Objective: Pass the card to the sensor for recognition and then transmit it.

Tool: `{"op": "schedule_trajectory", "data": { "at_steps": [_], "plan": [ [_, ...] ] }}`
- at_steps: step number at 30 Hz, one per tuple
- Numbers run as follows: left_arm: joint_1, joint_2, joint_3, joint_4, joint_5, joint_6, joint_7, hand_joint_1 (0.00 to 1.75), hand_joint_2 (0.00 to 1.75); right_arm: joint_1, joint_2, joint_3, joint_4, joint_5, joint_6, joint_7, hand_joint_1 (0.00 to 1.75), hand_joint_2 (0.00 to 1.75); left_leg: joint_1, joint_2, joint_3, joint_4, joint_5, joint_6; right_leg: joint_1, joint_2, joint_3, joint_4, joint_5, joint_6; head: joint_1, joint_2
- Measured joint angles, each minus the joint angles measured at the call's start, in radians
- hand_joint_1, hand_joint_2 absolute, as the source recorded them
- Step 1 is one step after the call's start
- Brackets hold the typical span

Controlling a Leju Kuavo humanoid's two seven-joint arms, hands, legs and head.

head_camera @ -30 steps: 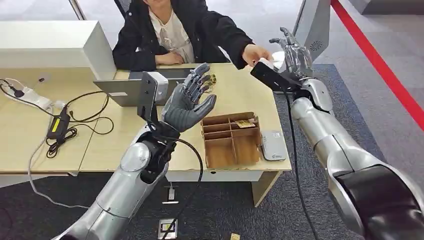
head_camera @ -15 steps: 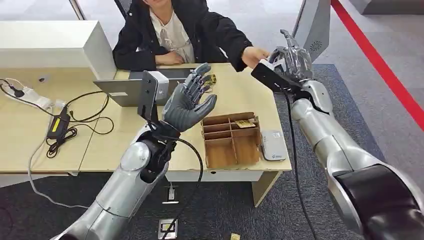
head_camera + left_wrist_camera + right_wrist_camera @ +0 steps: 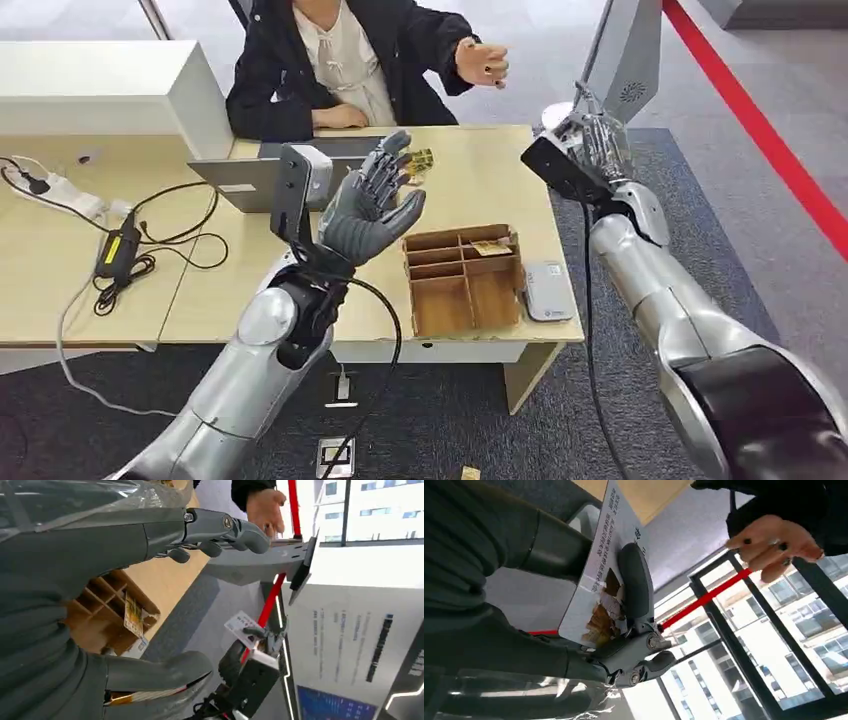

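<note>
Taking the wooden divided box (image 3: 462, 280) on the desk as landmark: to its left and above it hovers the left hand (image 3: 372, 205), palm sideways, fingers apart, holding nothing. Just right of the box lies the white sensor (image 3: 546, 290). Further right and beyond the box, off the desk's corner, the right hand (image 3: 592, 140) pinches the card (image 3: 600, 570) between thumb and fingers. The sensor lies below and nearer the robot, so the right hand is likely better placed to reach it.

Office or reception setting. Light wooden bench (image 3: 480, 180) on grey carpet (image 3: 600, 400), seated person (image 3: 340, 60) behind it, laptop (image 3: 245, 180), power strip with cables (image 3: 70, 195), cardboard divider tray (image 3: 462, 280), red floor line (image 3: 760, 130), large windows facing buildings (image 3: 774, 645).
</note>
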Motion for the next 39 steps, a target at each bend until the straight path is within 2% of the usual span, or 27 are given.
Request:
{"op": "schedule_trajectory", "data": {
  "at_steps": [9, 17, 28, 39],
  "plan": [
    [0.031, 0.022, 0.007, -0.039, -0.007, 0.01, 0.013, 0.0, 1.75, 0.16, -0.081, -0.013, -0.079, -0.039, 0.03, 0.042, 1.75, 1.75, 0.0, 0.0, 0.0, 0.0, 0.0, 0.0, 0.0, 0.0, 0.0, 0.0, 0.0, 0.0, -0.001, 0.0],
    [0.038, 0.027, 0.017, -0.05, -0.01, -0.005, 0.019, 0.0, 1.75, 0.277, -0.13, -0.025, -0.163, -0.03, 0.048, 0.088, 1.75, 1.75, 0.0, 0.0, 0.0, 0.0, 0.0, 0.0, 0.0, 0.0, 0.0, 0.0, 0.0, 0.0, 0.0, 0.0],
    [0.038, 0.027, 0.016, -0.055, -0.01, -0.015, 0.019, 0.0, 1.75, 0.378, -0.139, -0.024, -0.282, 0.076, 0.088, 0.119, 1.75, 1.75, 0.0, 0.0, 0.0, 0.0, 0.0, 0.0, 0.0, 0.0, 0.0, 0.0, 0.0, 0.0, 0.0, 0.0],
    [0.038, 0.027, 0.016, -0.055, -0.009, -0.016, 0.017, 0.0, 1.75, 0.398, -0.133, -0.023, -0.31, 0.095, 0.109, 0.126, 1.75, 1.75, 0.0, 0.0, 0.0, 0.0, 0.0, 0.0, 0.0, 0.0, 0.0, 0.0, 0.0, 0.0, 0.0, 0.0]
  ]
}}
